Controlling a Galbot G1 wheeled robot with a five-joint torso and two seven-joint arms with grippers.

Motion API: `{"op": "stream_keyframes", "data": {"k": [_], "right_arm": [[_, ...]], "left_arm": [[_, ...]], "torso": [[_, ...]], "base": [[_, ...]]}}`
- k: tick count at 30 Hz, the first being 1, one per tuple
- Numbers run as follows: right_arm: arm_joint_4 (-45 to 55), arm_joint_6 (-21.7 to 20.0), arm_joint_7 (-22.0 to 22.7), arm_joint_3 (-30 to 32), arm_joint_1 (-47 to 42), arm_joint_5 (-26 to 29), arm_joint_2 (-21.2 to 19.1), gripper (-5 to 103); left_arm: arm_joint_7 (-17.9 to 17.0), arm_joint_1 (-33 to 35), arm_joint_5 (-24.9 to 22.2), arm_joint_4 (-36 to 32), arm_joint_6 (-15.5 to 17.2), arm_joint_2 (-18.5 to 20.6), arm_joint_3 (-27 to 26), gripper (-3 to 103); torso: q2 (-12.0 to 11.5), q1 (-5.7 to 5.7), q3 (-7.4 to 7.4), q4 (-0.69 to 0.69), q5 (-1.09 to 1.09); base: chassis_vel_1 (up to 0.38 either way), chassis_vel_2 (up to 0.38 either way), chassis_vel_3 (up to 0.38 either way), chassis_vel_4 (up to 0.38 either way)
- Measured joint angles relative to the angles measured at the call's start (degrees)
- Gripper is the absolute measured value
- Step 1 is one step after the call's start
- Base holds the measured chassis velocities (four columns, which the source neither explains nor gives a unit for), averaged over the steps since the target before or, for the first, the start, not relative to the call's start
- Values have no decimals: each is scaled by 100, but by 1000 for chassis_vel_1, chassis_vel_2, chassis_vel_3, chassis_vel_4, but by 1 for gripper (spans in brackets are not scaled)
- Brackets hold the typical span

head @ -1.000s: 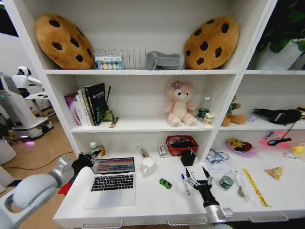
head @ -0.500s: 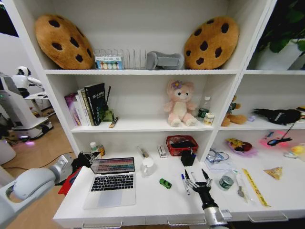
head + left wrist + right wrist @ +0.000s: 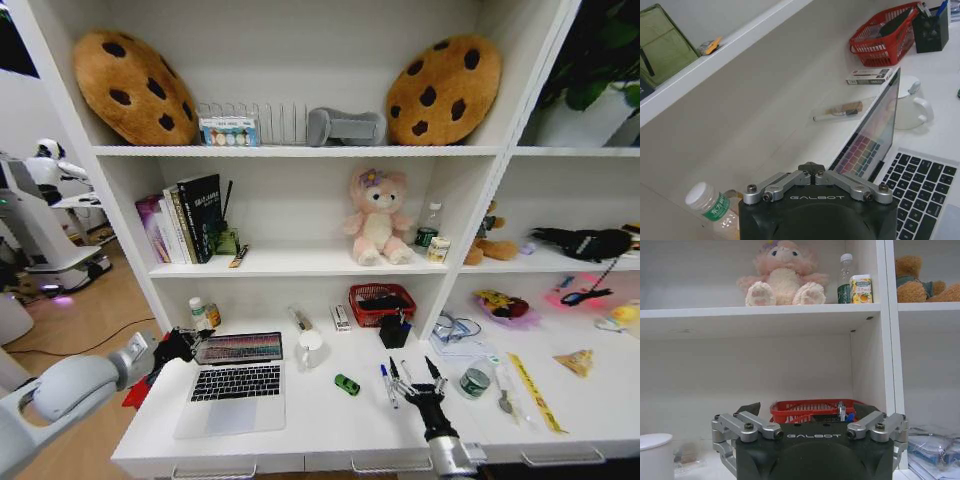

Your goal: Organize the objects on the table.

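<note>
On the long white table point(image 3: 320, 425) a silver laptop point(image 3: 238, 388) stands open, its lid tipped low. My left gripper point(image 3: 183, 344) hovers at the lid's left edge, shut, with nothing seen in it; its wrist view shows the laptop point(image 3: 920, 192) beside the left gripper point(image 3: 811, 167). A tiny green oblong piece point(image 3: 347, 384) lies at mid-table. Two slim marker pens point(image 3: 386, 385) lie beside my right gripper point(image 3: 414, 374), which hangs open well above the table. The green-lidded jar point(image 3: 475, 381) sits right of it. In the right wrist view the right gripper point(image 3: 809, 409) faces the shelf wall.
A white mug point(image 3: 311, 349), a red basket point(image 3: 381, 303) and a black pen holder point(image 3: 394, 330) stand behind the objects. A small bottle point(image 3: 198, 310) is at the back left. Glasses, a spoon and a yellow ruler point(image 3: 535, 392) lie to the right.
My left arm has drawn slightly down beside the laptop lid. The right gripper has barely moved.
</note>
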Motion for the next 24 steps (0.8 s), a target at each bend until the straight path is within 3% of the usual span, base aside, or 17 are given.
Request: {"op": "stream_keyframes", "data": {"k": [12, 17, 18, 24], "right_arm": [[-46, -17, 111, -31, 167, 15, -30, 100], [-41, -72, 189, -43, 241, 62, -104, 100], [-28, -79, 195, -38, 258, 84, -125, 100], [-7, -72, 203, 1, 247, 97, -103, 100]], "left_arm": [[317, 493, 275, -623, 48, -112, -56, 0], [626, 999, 553, -835, 64, -257, -273, 0], [856, 1218, 764, -834, 3, -348, -338, 0], [654, 1363, 1004, -713, -311, -731, -278, 0]], "torso": [[0, 0, 0, 0, 0], [0, 0, 0, 0, 0], [0, 0, 0, 1, 0], [0, 0, 0, 0, -1]], "base": [[0, 0, 0, 0], [0, 0, 0, 0], [0, 0, 0, 0], [0, 0, 0, 0]]}}
